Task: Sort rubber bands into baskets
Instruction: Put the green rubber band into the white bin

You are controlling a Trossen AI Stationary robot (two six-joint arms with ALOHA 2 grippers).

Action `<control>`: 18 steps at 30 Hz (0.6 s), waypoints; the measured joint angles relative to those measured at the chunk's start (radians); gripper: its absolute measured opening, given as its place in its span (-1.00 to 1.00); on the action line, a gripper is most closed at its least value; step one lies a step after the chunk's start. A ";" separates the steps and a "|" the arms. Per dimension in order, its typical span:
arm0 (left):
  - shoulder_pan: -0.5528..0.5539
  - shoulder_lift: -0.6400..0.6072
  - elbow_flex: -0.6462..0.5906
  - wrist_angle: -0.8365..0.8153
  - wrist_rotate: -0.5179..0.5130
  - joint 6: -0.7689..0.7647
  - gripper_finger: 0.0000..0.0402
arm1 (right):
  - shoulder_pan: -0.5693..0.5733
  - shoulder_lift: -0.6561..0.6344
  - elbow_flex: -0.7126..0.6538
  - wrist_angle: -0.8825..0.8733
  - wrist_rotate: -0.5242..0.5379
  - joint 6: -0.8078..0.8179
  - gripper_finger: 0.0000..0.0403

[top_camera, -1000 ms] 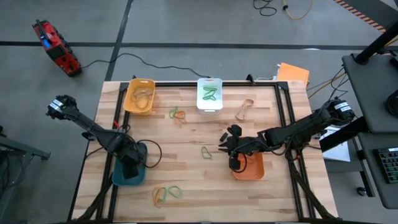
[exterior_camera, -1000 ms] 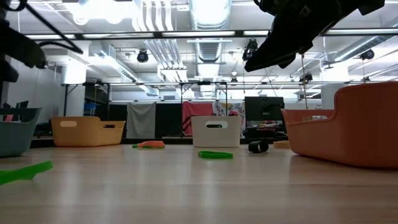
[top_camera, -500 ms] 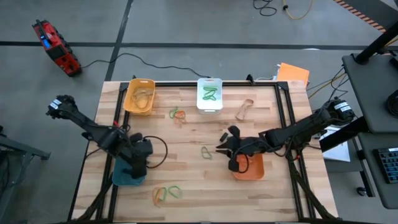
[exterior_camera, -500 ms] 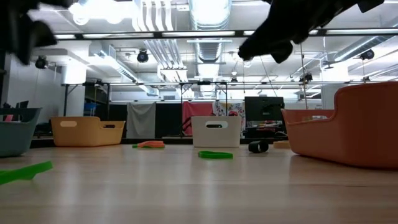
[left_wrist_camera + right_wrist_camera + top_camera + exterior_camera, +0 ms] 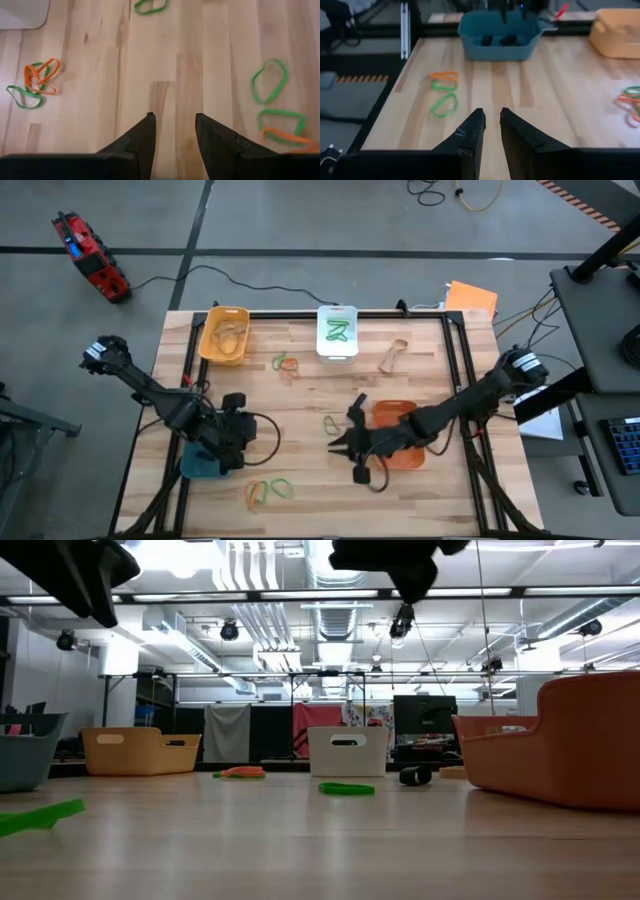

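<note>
Rubber bands (image 5: pixel 270 491) lie loose near the teal basket (image 5: pixel 203 463). High view: left gripper (image 5: pixel 238 442) above it, right gripper (image 5: pixel 352 444) beside the orange basket (image 5: pixel 402 450). Left wrist view: fingers (image 5: pixel 144 137) apart, empty. Right wrist view: fingers (image 5: pixel 471 133) narrowly apart, empty. Likely step: approaching a band; next, descend and pinch.

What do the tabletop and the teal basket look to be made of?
The tabletop looks like pale wood planks with a smooth finish: grain lines and plank seams show. The teal basket looks like moulded plastic with a matte finish: one even colour, with a rolled rim and rounded corners.
</note>
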 joint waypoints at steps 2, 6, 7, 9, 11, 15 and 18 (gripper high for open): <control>-0.015 0.012 -0.002 -0.002 -0.009 0.000 -0.39 | 0.008 0.058 0.078 -0.064 0.001 0.008 -0.72; -0.071 0.022 -0.003 -0.006 -0.092 -0.019 -0.42 | 0.013 0.177 0.250 -0.235 0.001 0.052 -0.72; -0.090 0.022 -0.004 -0.011 -0.119 -0.031 -0.44 | 0.013 0.204 0.290 -0.274 0.001 0.063 -0.72; -0.134 0.018 -0.004 -0.014 -0.171 -0.063 -0.47 | 0.013 0.257 0.366 -0.349 0.001 0.073 -0.72; -0.181 0.009 -0.004 -0.037 -0.232 -0.112 -0.51 | 0.014 0.305 0.435 -0.409 0.001 0.073 -0.72; -0.261 0.004 -0.005 -0.091 -0.307 -0.206 -0.58 | 0.016 0.391 0.542 -0.453 0.000 0.076 -0.72; -0.294 0.003 -0.005 -0.109 -0.341 -0.258 -0.61 | 0.016 0.444 0.610 -0.459 0.000 0.079 -0.72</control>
